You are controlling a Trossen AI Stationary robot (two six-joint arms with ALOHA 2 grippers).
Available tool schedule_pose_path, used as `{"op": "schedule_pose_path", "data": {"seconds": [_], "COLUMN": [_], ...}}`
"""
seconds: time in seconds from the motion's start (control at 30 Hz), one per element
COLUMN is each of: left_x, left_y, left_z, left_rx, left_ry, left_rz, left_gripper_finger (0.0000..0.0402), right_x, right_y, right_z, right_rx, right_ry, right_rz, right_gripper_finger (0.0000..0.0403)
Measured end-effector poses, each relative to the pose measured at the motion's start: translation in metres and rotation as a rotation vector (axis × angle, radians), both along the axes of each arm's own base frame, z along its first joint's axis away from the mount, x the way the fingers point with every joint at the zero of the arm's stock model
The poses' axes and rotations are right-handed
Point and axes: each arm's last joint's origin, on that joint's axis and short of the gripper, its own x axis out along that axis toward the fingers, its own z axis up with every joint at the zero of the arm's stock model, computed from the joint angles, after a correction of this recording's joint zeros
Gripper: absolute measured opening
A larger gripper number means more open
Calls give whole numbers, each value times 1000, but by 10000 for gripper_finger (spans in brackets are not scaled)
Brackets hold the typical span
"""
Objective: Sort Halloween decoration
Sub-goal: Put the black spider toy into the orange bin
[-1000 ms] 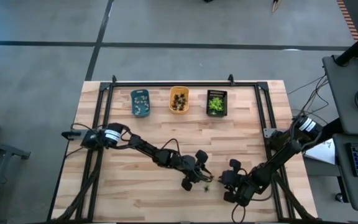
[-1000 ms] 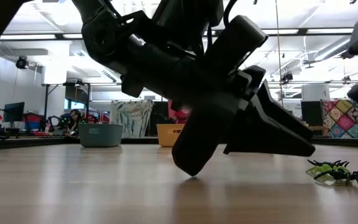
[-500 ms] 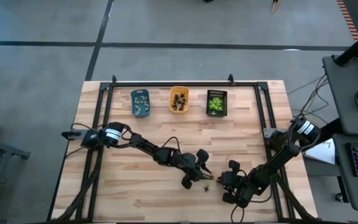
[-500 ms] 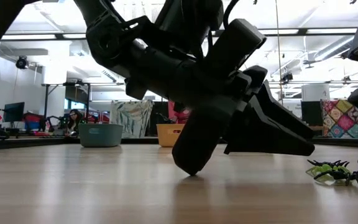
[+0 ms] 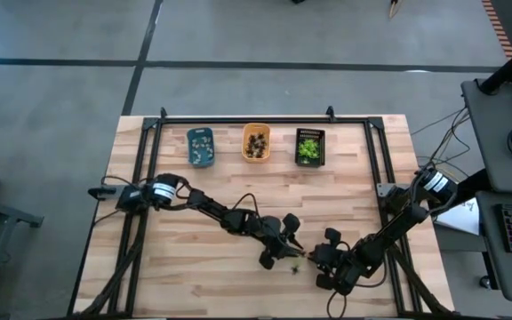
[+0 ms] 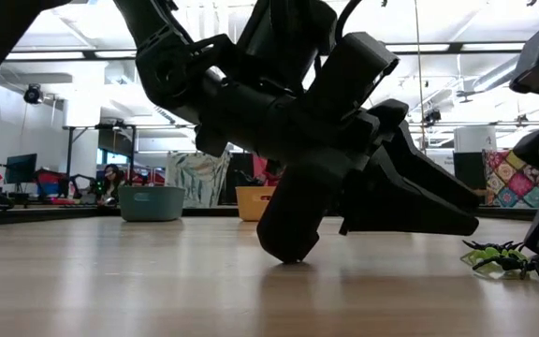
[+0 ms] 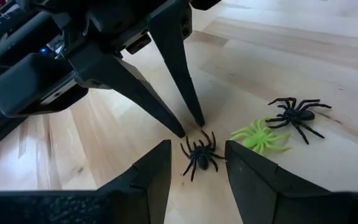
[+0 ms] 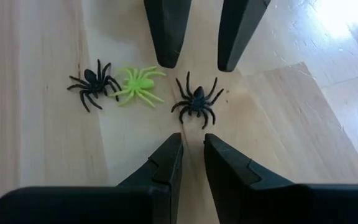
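Three small plastic spiders lie flat on the wooden table near its front middle. One black spider (image 8: 196, 102) lies between my two grippers, which face each other. A yellow-green spider (image 8: 138, 85) and a second black one (image 8: 92, 84) lie just beside it. My left gripper (image 7: 196, 149) is open, its fingertips on either side of the near black spider (image 7: 199, 155). My right gripper (image 8: 193, 138) is open by a narrow gap, its tips just short of that spider, slanting down. In the high view both grippers meet at the spiders (image 5: 297, 260).
Three small trays stand in a row at the table's far side: blue (image 5: 201, 147), orange (image 5: 256, 142) and black (image 5: 309, 147), each holding small figures. A black frame rail (image 5: 247, 121) runs behind them. Bare wood lies between trays and grippers.
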Motion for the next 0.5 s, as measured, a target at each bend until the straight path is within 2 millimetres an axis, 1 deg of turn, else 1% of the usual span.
{"op": "schedule_pose_path", "data": {"seconds": [0.13,0.27,0.5], "left_x": [0,1,0], "left_y": [6,10,10], "left_z": [-2,-3,-3], "left_rx": [6,22,64], "left_ry": [20,25,6], "left_rz": [1,-40,-102], "left_gripper_finger": [134,134,134], "right_x": [0,0,2], "right_y": [0,0,-2], "right_z": [0,0,0], "right_rx": [7,8,36], "right_ry": [-2,-3,-3], "right_rz": [-10,-11,-43], "right_gripper_finger": [63,63,63]}}
